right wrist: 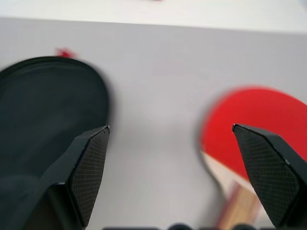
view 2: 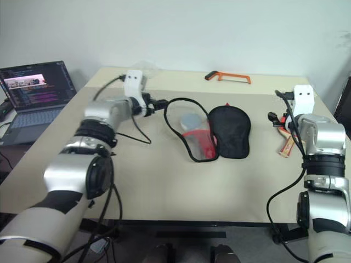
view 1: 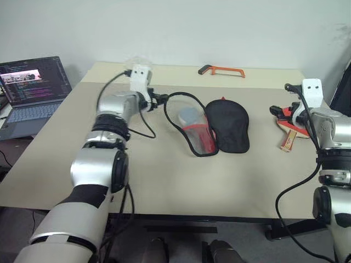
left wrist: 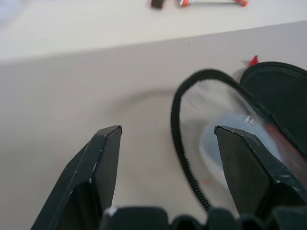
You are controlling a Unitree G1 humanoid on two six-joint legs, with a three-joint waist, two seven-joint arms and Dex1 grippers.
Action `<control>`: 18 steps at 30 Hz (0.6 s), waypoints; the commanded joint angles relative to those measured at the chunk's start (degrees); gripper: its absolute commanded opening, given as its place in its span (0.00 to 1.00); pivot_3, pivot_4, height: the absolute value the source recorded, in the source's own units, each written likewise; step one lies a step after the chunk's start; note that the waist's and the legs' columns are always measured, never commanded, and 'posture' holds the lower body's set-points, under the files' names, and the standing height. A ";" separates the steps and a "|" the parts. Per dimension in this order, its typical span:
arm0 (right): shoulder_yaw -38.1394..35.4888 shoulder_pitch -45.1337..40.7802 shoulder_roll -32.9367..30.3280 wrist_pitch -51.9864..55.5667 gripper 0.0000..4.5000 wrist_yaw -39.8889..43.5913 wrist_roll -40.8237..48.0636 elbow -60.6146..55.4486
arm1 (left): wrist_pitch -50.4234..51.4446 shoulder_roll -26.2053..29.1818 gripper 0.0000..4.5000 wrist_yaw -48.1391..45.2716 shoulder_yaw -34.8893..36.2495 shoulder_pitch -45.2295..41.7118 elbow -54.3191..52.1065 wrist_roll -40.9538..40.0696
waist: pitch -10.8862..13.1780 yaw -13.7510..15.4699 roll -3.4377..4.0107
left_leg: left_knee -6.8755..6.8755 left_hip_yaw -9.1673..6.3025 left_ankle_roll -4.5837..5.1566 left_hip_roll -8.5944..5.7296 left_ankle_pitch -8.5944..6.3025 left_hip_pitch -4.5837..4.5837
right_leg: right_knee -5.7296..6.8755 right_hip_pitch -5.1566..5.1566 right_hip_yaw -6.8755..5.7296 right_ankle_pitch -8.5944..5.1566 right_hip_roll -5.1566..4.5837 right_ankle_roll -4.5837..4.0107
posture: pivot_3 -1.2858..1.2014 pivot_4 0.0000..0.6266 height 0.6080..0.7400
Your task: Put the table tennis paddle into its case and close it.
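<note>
The case (view 1: 227,127) lies unzipped in the middle of the table (view 1: 164,175). Its black flap is folded out to the right, and its see-through half with red trim (view 1: 192,129) lies to the left, ringed by the black zip band. My left gripper (left wrist: 168,132) hovers open just left of the case's zip edge (left wrist: 180,143), holding nothing. The table tennis paddle (view 1: 286,125) lies at the table's right edge, red face up, with its wooden handle (view 1: 288,141) pointing toward me. My right gripper (right wrist: 170,128) is open above the bare table between the case (right wrist: 48,100) and the paddle (right wrist: 254,124).
An orange-framed hacksaw (view 1: 222,70) lies at the far edge of the table. An open laptop (view 1: 33,87) sits on a lower surface to the left. Cables hang from both arms over the table.
</note>
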 commanded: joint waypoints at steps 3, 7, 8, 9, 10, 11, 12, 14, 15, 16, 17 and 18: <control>-8.25 2.53 4.46 3.46 1.00 -13.42 -1.58 -3.83 | 10.39 9.77 0.75 -13.02 -0.96 11.31 -27.97 -5.16 | 0.00 -0.40 0.00 | 0.00 0.05 -0.03 0.00 0.02 -0.01 | 0.33 -0.20 0.04 -0.08 -0.01 -0.13 | 0.52 0.24 1.00; -11.38 2.57 7.33 2.35 1.00 -17.85 -1.24 -2.54 | 13.47 13.29 0.75 -16.50 1.63 18.51 -40.84 -10.08 | 0.00 -0.76 0.01 | 0.03 -0.02 -0.34 0.05 0.24 -0.01 | 0.81 -0.43 0.04 -0.12 0.06 -0.20 | 0.52 0.24 1.00; -11.59 2.32 7.98 1.86 1.00 -18.45 -1.18 -1.92 | 14.34 13.59 0.75 -17.17 2.41 20.18 -43.33 -11.66 | 0.00 -0.73 0.01 | 0.05 -0.03 -0.32 0.04 0.29 -0.01 | 0.86 -0.43 0.03 -0.11 0.07 -0.20 | 0.52 0.24 1.00; -11.85 1.83 8.80 0.81 1.00 -19.48 -1.23 -0.72 | 14.46 13.92 0.75 -18.07 2.56 22.51 -46.23 -12.81 | -0.01 -0.78 0.01 | 0.10 -0.03 -0.27 0.04 0.34 0.00 | 0.90 -0.43 0.03 -0.11 0.07 -0.20 | 0.52 0.24 1.00; -11.78 1.29 9.33 -0.47 1.00 -20.46 -1.56 0.80 | 14.36 14.35 0.75 -19.17 2.16 24.92 -49.24 -13.73 | -0.02 -0.89 0.02 | 0.14 -0.02 -0.22 0.03 0.37 0.02 | 0.90 -0.41 0.05 -0.11 0.08 -0.19 | 0.52 0.24 1.00; -11.89 0.60 9.88 -1.43 1.00 -21.45 -1.69 2.43 | 14.04 14.91 0.75 -20.32 1.54 27.30 -52.09 -14.47 | -0.02 -1.00 0.03 | 0.18 0.00 -0.20 0.04 0.39 0.05 | 0.90 -0.38 0.09 -0.11 0.08 -0.18 | 0.52 0.24 1.00; -12.36 -0.38 10.41 -2.61 1.00 -22.48 -1.47 4.53 | 13.90 15.23 0.75 -21.18 1.06 29.39 -54.82 -15.30 | -0.02 -1.13 0.03 | 0.22 0.01 -0.14 0.03 0.42 0.07 | 0.91 -0.35 0.12 -0.09 0.08 -0.14 | 0.52 0.24 1.00; -12.68 -2.01 10.93 -5.96 1.00 -23.58 -1.09 8.37 | 14.54 15.36 0.75 -21.83 1.04 32.15 -58.81 -17.19 | -0.02 -1.39 0.03 | 0.25 0.04 -0.06 0.04 0.48 0.08 | 0.91 -0.35 0.16 -0.01 0.08 -0.12 | 0.52 0.24 1.00; -12.63 -2.69 10.86 -7.43 1.00 -24.06 -1.19 10.24 | 14.76 15.32 0.75 -21.83 1.10 33.01 -60.11 -17.83 | -0.01 -1.43 0.02 | 0.25 0.02 -0.02 0.04 0.51 0.06 | 0.91 -0.36 0.14 0.00 0.08 -0.10 | 0.52 0.24 1.00; -13.08 -3.70 10.91 -9.04 1.00 -24.73 -0.94 13.01 | 14.84 15.68 0.75 -21.83 0.93 34.11 -61.41 -18.13 | -0.01 -1.43 0.02 | 0.27 0.01 0.01 0.04 0.52 0.04 | 0.91 -0.38 0.14 0.02 0.11 -0.06 | 0.52 0.24 1.00; -13.28 -4.56 10.89 -10.57 1.00 -25.21 -0.80 15.58 | 14.94 16.01 0.75 -21.60 0.73 34.90 -62.32 -18.21 | -0.01 -1.52 0.02 | 0.28 0.01 0.03 0.04 0.53 0.04 | 0.91 -0.38 0.14 0.03 0.11 -0.04 | 0.52 0.24 1.00; -13.18 -5.33 10.76 -12.28 1.00 -25.59 -0.90 18.11 | 15.09 16.20 0.75 -21.26 0.65 35.39 -62.90 -18.35 | -0.02 -1.62 0.02 | 0.29 0.03 0.03 0.05 0.54 0.04 | 0.91 -0.38 0.17 0.04 0.12 -0.01 | 0.52 0.24 1.00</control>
